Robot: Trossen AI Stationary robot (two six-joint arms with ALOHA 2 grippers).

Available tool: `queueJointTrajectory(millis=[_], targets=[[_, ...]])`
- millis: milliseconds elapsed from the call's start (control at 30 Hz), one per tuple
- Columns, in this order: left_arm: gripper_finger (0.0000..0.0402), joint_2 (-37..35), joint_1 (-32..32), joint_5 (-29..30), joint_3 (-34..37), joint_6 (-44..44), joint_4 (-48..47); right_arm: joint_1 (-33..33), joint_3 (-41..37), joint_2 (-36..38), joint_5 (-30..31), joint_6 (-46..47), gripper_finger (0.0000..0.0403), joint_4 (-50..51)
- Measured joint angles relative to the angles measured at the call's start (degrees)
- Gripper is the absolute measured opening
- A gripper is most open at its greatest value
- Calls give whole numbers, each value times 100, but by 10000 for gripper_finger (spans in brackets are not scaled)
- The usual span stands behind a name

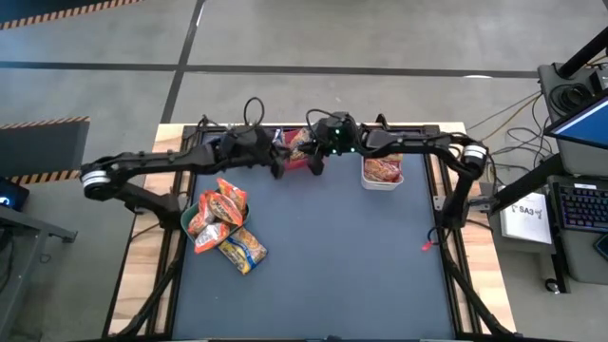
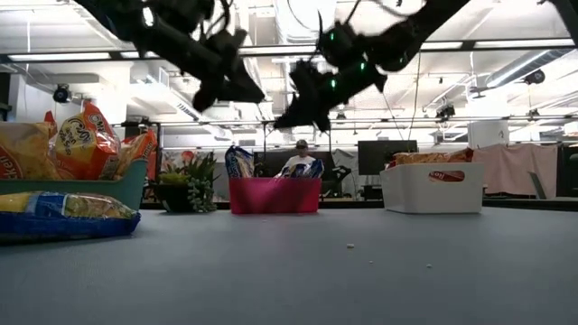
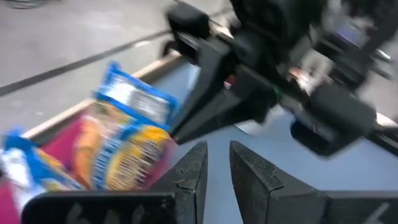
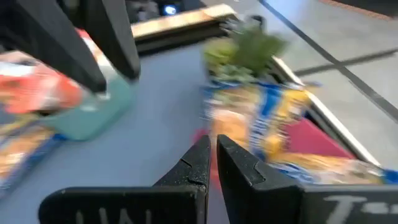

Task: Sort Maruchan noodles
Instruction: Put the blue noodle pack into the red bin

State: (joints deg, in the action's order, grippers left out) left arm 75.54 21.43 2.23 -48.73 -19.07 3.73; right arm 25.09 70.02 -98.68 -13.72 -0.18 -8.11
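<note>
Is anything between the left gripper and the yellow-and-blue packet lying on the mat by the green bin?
Nothing visible. The left gripper sits at the back near the red bin; the packet lies on open mat beside the green bin, which stands just left of a direct path.

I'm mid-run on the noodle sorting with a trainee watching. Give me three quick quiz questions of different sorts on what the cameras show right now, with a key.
1. True or false: the red bin at the far edge of the table holds yellow-and-blue packets.
2. Multiple choice: where does the loose yellow-and-blue packet lie? A) in the white bin B) on the table beside the green bin C) in the red bin.
3. Fill in: both the left gripper and the right gripper are up near the ____ bin, and neither one is holding a packet.

Key: 1 true; 2 B; 3 red.
</note>
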Motion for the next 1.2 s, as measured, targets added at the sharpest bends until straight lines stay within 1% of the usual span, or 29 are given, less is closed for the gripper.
queueJointTrajectory(millis=[100,200,400,467,600,667,767,933,1000,1067,1200], targets=[[44,-306,-534,-3,0,31,-399,-360,0,278,1,117,17,184],[41,-497,-1221,100,0,-13,-799,-784,-7,519,10,263,17,345],[40,-624,-2614,917,0,-425,-1577,-1690,-209,728,31,666,17,314],[40,-626,-2996,1054,0,-625,-1787,-1984,-290,735,197,788,17,312],[40,-626,-3586,1072,0,-1026,-2036,-2472,-467,704,676,1089,17,311],[40,-626,-3835,1074,0,-1306,-2206,-2636,-570,672,762,1273,17,319],[40,-606,-4203,1056,0,-1950,-2637,-2838,-725,602,782,1506,17,314],[40,-312,-4843,918,0,-3322,-3546,-3043,-906,549,798,1792,17,316],[40,-87,-5056,915,0,-3735,-3660,-3103,-918,545,850,1826,17,327],[40,177,-5185,904,-4,-4089,-3642,-3165,-918,545,1037,1824,17,306],[40,864,-5247,875,-158,-4511,-3725,-3209,-917,547,1140,1785,18,310]])
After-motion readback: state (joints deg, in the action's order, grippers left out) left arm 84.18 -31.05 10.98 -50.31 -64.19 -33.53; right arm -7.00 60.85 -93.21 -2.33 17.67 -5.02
